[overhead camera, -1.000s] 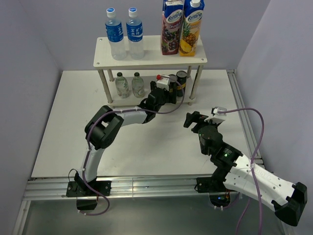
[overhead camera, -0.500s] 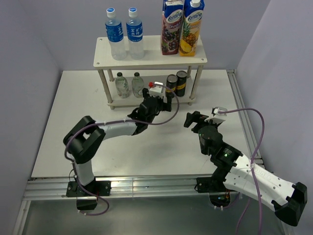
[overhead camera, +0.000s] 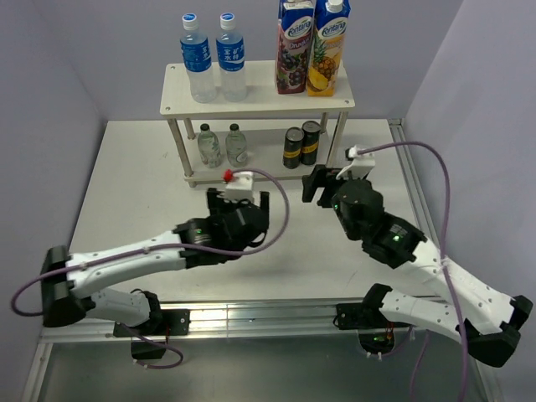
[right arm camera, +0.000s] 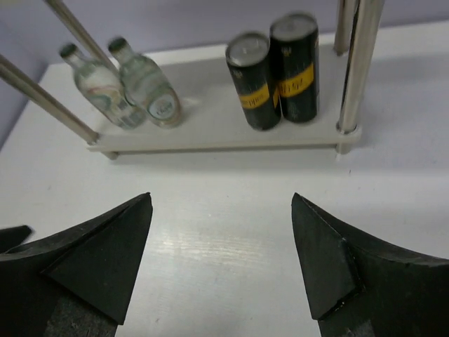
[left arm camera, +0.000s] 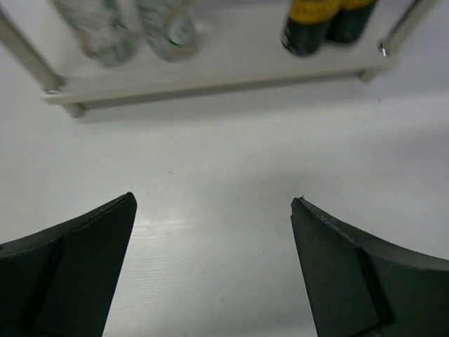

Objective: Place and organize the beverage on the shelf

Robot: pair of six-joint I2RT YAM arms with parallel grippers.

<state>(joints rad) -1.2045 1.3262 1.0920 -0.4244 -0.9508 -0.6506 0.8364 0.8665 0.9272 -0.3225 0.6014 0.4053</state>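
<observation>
The cream-white shelf [overhead camera: 335, 103] stands at the back of the table. Two blue-capped water bottles [overhead camera: 198, 60] stand on its top board at the left. Two green-capped bottles [overhead camera: 208, 146] and two dark cans [overhead camera: 301, 144] stand on the lower board; they also show in the right wrist view, bottles [right arm camera: 123, 84] and cans [right arm camera: 273, 70]. My left gripper [overhead camera: 239, 199] is open and empty over the table in front of the shelf. My right gripper [overhead camera: 322, 182] is open and empty, just in front of the cans.
Two tall juice cartons [overhead camera: 311, 46] stand on the top board at the right. Purple walls close in the white table [overhead camera: 109, 218] on three sides. A metal rail [overhead camera: 251, 318] runs along the near edge.
My left arm has pulled back from the cans on the lower board toward the table's middle, its gripper empty. My right gripper has moved forward and left toward the shelf.
</observation>
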